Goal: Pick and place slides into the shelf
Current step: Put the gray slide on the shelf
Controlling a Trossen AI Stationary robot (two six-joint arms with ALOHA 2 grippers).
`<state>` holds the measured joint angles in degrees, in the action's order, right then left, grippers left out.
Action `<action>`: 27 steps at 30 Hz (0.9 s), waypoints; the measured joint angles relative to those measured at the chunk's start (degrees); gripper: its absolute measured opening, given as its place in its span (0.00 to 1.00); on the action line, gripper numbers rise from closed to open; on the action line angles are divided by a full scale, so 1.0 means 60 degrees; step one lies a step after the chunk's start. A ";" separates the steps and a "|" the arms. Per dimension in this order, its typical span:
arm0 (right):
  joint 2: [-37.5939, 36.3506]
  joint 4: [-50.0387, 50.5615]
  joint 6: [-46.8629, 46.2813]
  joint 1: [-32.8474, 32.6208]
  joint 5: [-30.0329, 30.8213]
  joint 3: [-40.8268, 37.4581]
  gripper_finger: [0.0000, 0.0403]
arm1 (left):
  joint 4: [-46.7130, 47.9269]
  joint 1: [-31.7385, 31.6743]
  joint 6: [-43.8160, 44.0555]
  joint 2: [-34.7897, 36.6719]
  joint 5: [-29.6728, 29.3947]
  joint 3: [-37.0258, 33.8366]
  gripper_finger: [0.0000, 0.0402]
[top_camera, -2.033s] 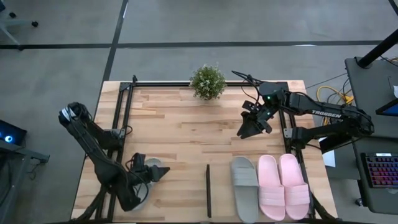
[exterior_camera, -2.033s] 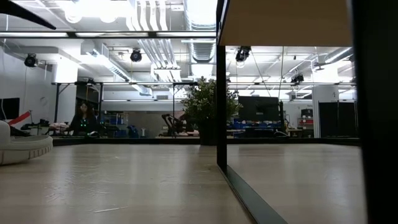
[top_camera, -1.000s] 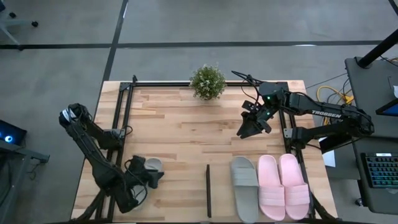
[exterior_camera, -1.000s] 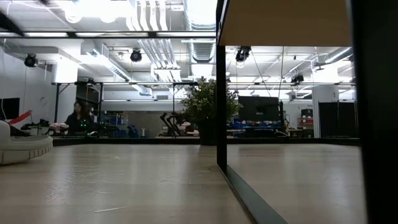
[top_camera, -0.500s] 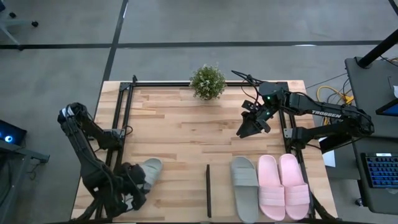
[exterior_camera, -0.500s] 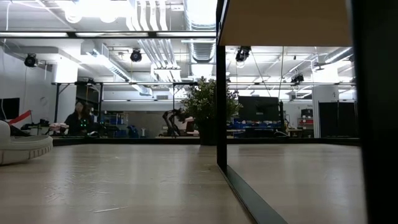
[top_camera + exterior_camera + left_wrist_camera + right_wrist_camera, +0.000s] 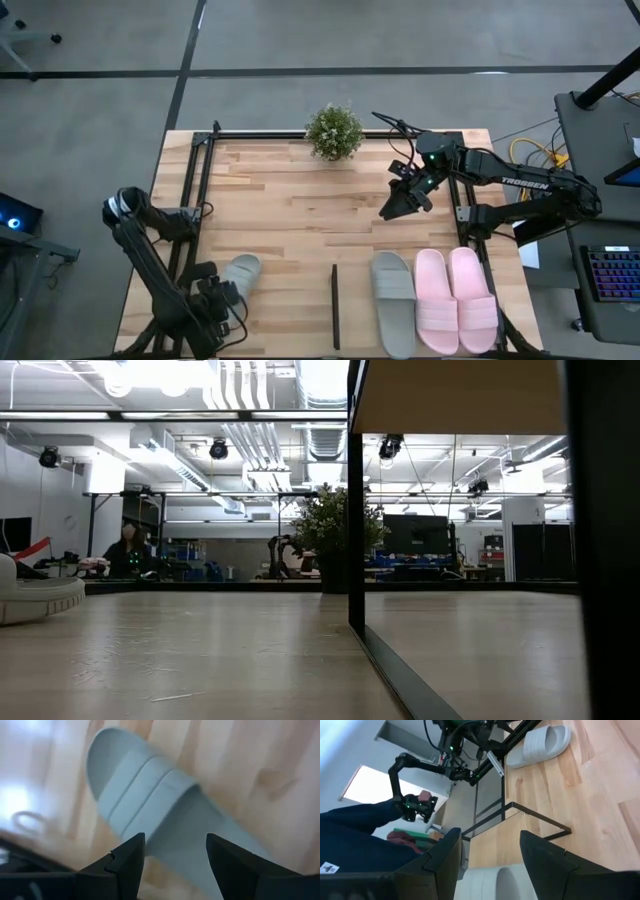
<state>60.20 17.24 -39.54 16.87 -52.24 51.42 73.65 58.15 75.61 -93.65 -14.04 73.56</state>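
One grey-green slide (image 7: 241,270) lies sole down on the table's near left, also seen in the low view (image 7: 40,600) and the right wrist view (image 7: 545,740). My left gripper (image 7: 222,298) hangs just near of it, pointing down, open; in its wrist view the fingers (image 7: 175,840) stand above the slide (image 7: 145,785) on either side of one end. A second grey-green slide (image 7: 393,298) and a pale pink pair (image 7: 455,298) lie side by side on the shelf (image 7: 353,310) at the near right. My right gripper (image 7: 392,210) hovers open over the far right (image 7: 490,837).
A potted plant (image 7: 334,130) stands at the far edge. Black frame rails run along the left (image 7: 195,190) and right (image 7: 462,215). The shelf's black post (image 7: 355,510) rises mid-table in the low view. Bare planks lie between the arms. A person's dark sleeve (image 7: 360,827) shows beyond.
My left gripper has swung toward the table's near edge, rolled about its own line and tipped to point down beside the grey-green slide. Its fingers have closed partway. The slide has stayed in place on the table.
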 joint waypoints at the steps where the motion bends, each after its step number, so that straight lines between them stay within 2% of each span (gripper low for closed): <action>1: 0.0000 0.0001 -0.0033 -0.0003 0.0009 0.0000 0.48 | 0.0207 0.0000 -0.0145 -0.0171 -0.0002 0.0091 0.49; 8: 0.0000 -0.0004 -0.0097 -0.0023 0.0386 0.0000 0.48 | 0.0812 0.0000 -0.0440 -0.0664 -0.0779 0.0400 0.49; 27: 0.0000 -0.0067 -0.0553 -0.0023 0.0568 0.0000 0.48 | 0.0603 0.0004 -0.0702 -0.0760 -0.1250 0.0233 0.49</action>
<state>60.20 16.84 -42.85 16.73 -48.83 51.42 77.27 58.17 71.40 -98.21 -21.54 74.96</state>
